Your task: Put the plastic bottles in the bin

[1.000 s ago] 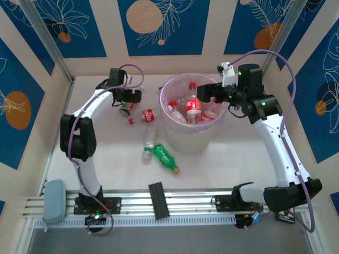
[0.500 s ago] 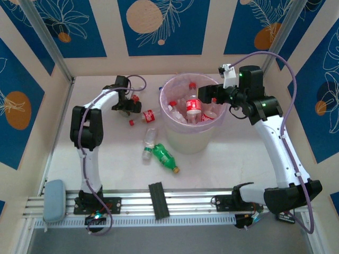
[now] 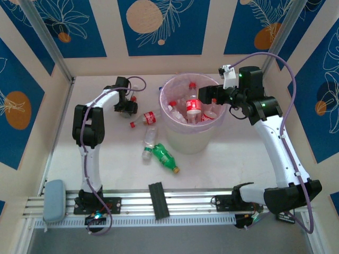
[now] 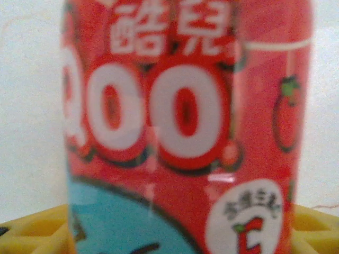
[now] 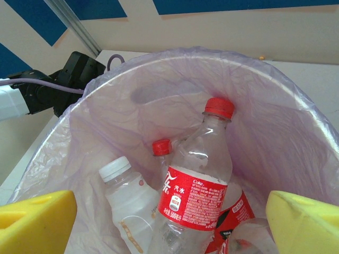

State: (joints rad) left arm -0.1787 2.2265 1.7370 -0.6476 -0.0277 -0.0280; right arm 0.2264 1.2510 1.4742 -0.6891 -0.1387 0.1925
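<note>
A bottle with a red printed label (image 4: 180,132) sits between my left gripper's yellow fingers (image 4: 32,233), which are closing in on both its sides. That left gripper (image 3: 126,107) is at the back left of the table. More plastic bottles lie left of the bin: a clear one with a red label (image 3: 145,116), a clear one (image 3: 150,138) and a green one (image 3: 164,157). The bin (image 3: 193,136), lined with a lilac bag (image 5: 275,106), holds several bottles, among them a red-capped cola bottle (image 5: 193,196) and a white-capped one (image 5: 127,196). My right gripper (image 3: 209,98) hangs open over the bin, holding nothing.
A black block (image 3: 158,200) sits on the rail at the near edge and a grey pad (image 3: 53,200) lies at the near left. Walls close in the table at the back and on both sides. The left arm (image 5: 53,87) shows beyond the bin's rim.
My left gripper has come down onto the red-labelled bottle and is closing its fingers around it, with the arm's elbow swinging right. The right arm has stayed still.
</note>
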